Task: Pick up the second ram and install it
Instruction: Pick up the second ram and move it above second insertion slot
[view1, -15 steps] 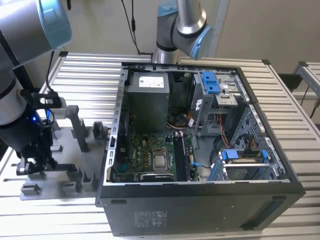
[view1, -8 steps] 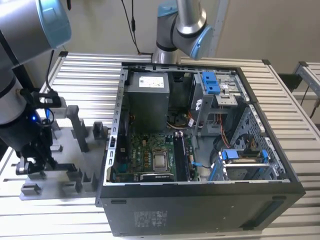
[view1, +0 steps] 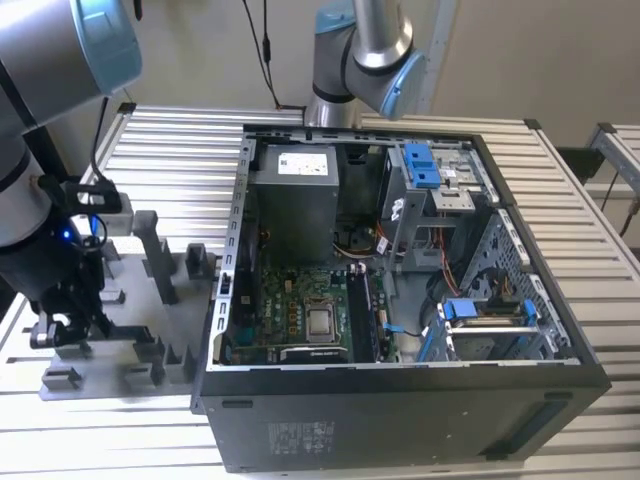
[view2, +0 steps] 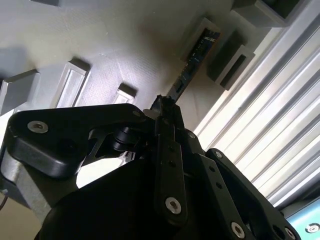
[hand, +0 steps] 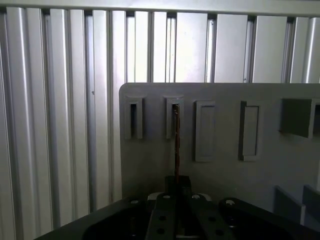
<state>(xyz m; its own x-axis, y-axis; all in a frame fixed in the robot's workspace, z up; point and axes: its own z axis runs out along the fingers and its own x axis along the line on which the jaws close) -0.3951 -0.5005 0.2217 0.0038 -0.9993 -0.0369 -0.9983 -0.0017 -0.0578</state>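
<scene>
In both wrist views the second ram (view2: 192, 57) (hand: 176, 140) shows as a thin dark stick, seen edge-on, running out from between my fingertips. My gripper (view2: 164, 107) (hand: 176, 182) is shut on its near end. The stick's far end lines up with a slotted light-grey holder block (view2: 202, 27) (hand: 174, 117); I cannot tell whether it touches the block. In the exterior view my gripper (view1: 62, 335) hangs low over the grey holder plate (view1: 135, 345) at that view's left, beside the open computer case (view1: 300, 420).
Several grey holder blocks (view1: 158, 255) stand up from the plate around my gripper. Inside the case lie the motherboard (view1: 300, 315) and its black upright slots (view1: 365, 310). A second arm (view1: 360, 50) stands behind the case. Ribbed aluminium table slats (hand: 60, 100) surround the plate.
</scene>
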